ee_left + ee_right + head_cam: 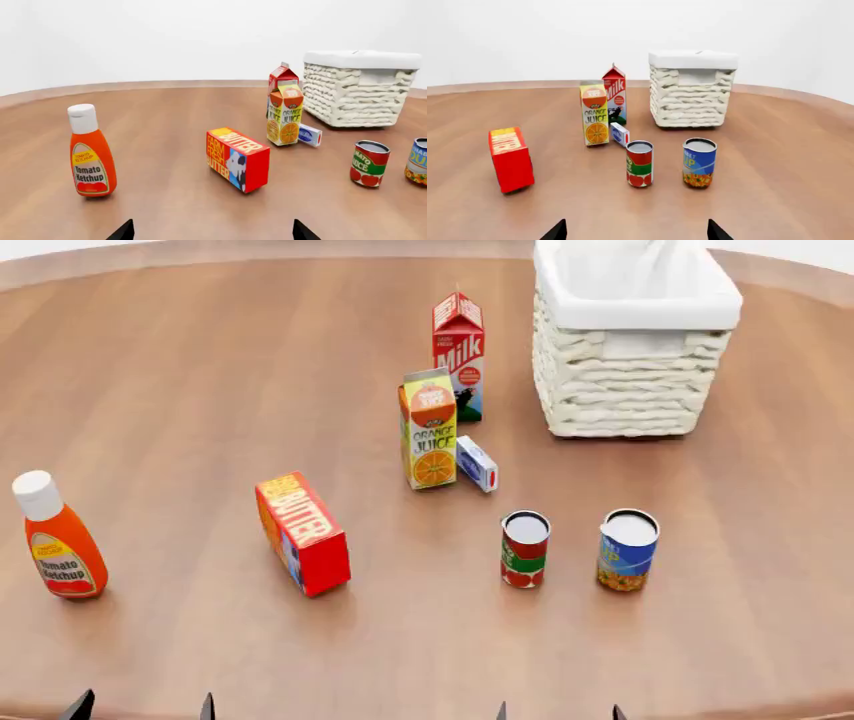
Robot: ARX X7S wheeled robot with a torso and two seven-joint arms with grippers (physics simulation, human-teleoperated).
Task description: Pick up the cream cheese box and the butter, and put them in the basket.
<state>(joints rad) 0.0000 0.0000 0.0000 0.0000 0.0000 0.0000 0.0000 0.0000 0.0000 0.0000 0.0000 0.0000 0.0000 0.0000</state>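
Note:
The red butter (303,533) box stands on edge left of the table's middle, also showing in the left wrist view as the butter (237,159) and in the right wrist view as the butter (511,159). A small white-and-blue cream cheese box (477,463) lies right beside the orange juice carton (429,428); cream cheese box (309,135), cream cheese box (620,134). At the back right stands the white wicker basket (630,383). Both grippers hang at the near edge, apart from everything: my left gripper (142,707) and right gripper (558,712) are open and hold nothing.
A milk carton (458,353) stands behind the juice. A ketchup bottle (58,539) is at the far left. Two cans, red-green (525,549) and blue (627,549), stand near the front right. The round wooden table (200,370) stretches all around.

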